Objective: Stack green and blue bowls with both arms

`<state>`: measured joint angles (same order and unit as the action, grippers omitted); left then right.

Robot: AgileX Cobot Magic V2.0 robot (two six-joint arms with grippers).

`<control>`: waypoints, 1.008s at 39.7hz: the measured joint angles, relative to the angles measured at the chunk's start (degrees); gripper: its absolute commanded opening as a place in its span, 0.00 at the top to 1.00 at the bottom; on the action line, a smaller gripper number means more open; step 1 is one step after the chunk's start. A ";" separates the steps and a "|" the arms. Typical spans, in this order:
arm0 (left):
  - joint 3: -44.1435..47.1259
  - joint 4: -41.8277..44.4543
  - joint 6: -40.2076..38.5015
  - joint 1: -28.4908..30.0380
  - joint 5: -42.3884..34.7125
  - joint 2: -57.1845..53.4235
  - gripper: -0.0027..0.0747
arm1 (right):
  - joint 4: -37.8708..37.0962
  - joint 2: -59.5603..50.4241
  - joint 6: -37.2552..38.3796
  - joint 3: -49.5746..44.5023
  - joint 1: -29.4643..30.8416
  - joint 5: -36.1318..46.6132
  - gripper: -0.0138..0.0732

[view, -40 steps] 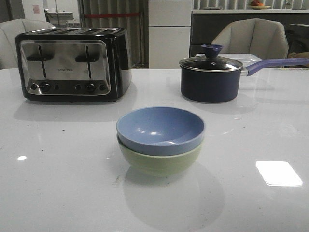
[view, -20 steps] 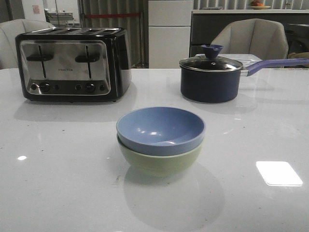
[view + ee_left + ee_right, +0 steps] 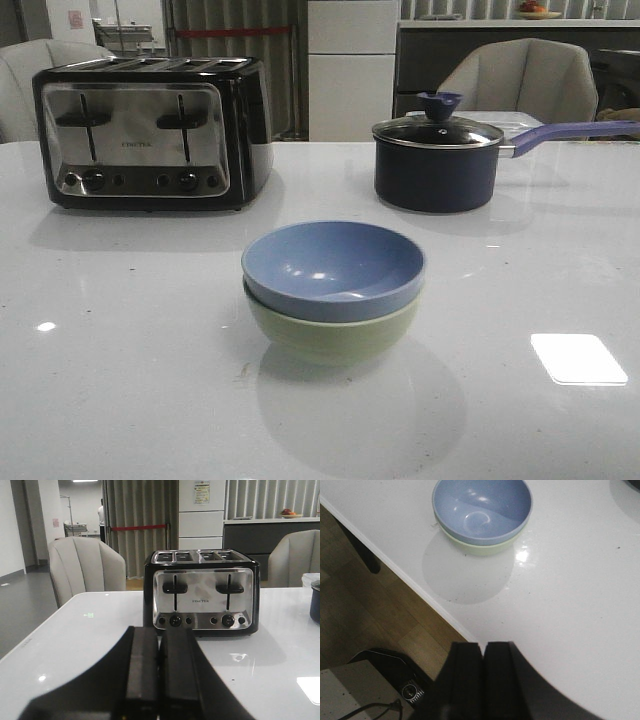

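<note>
Blue bowl (image 3: 333, 268) nested in green bowl (image 3: 335, 338); toaster (image 3: 150, 132) & saucepan (image 3: 438, 165) well behind

Two bowls (image 3: 333, 290), one toaster (image 3: 150, 132), one saucepan (image 3: 437, 165), two chairs (image 3: 520, 80)

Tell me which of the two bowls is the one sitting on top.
The blue bowl is on top: it is nested inside the green bowl, whose pale wall shows only below the blue rim and which rests directly on the table.
</note>
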<state>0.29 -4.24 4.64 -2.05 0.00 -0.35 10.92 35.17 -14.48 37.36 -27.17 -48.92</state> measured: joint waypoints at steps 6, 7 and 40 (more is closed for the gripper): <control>0.00 0.00 0.00 -0.17 0.00 0.00 0.84 | 0.00 0.00 0.00 0.00 0.00 0.00 0.81; 0.00 0.00 0.00 -0.17 0.00 0.00 0.84 | 0.00 0.00 0.00 0.00 0.00 0.00 0.81; 0.00 0.00 0.00 -0.17 0.00 0.00 0.84 | -3.47 -7.83 0.00 -6.86 11.07 9.30 0.81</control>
<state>0.29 -4.24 4.64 -2.21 0.00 -0.35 7.45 27.34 -14.48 30.50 -16.11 -39.63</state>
